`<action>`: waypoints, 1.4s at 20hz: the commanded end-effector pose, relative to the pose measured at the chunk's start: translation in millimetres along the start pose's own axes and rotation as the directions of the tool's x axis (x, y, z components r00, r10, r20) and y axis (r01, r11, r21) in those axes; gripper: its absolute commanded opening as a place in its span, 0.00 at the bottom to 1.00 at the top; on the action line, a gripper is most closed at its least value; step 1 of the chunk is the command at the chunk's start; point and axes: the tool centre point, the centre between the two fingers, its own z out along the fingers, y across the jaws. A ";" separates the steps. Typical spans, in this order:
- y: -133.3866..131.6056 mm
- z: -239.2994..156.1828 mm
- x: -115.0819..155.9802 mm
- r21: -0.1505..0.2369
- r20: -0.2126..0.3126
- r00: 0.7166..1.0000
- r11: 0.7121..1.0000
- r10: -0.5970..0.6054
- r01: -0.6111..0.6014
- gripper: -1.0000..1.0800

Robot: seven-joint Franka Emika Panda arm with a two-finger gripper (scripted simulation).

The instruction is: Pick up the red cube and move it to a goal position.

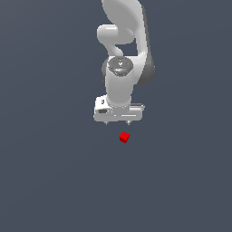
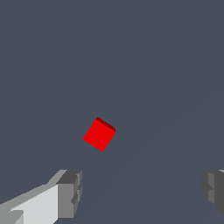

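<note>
The red cube [image 1: 124, 137] is a tiny bright red block lying on the flat dark grey floor, turned at an angle. My white gripper [image 1: 117, 123] hangs just above and behind it in the exterior view, pointing down, with two short fingertips showing under the hand. In the wrist view the red cube [image 2: 99, 134] lies ahead of the gap between the two grey fingers [image 2: 70, 194], not between them. The jaws stand wide apart and hold nothing.
The white arm [image 1: 121, 50] rises behind the gripper to the top of the exterior view. The dark grey floor [image 1: 50, 172] stretches around the cube on all sides.
</note>
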 end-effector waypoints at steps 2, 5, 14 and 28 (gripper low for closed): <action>0.0 0.1 0.0 0.000 0.000 1.000 1.000 0.001 -0.001 0.96; -0.7 2.5 -0.2 0.000 -0.001 1.000 1.000 0.010 -0.010 0.96; -7.5 26.3 -1.7 0.005 -0.006 0.994 0.994 0.110 -0.110 0.96; -30.7 103.1 0.9 0.024 -0.022 0.908 0.908 0.418 -0.418 0.96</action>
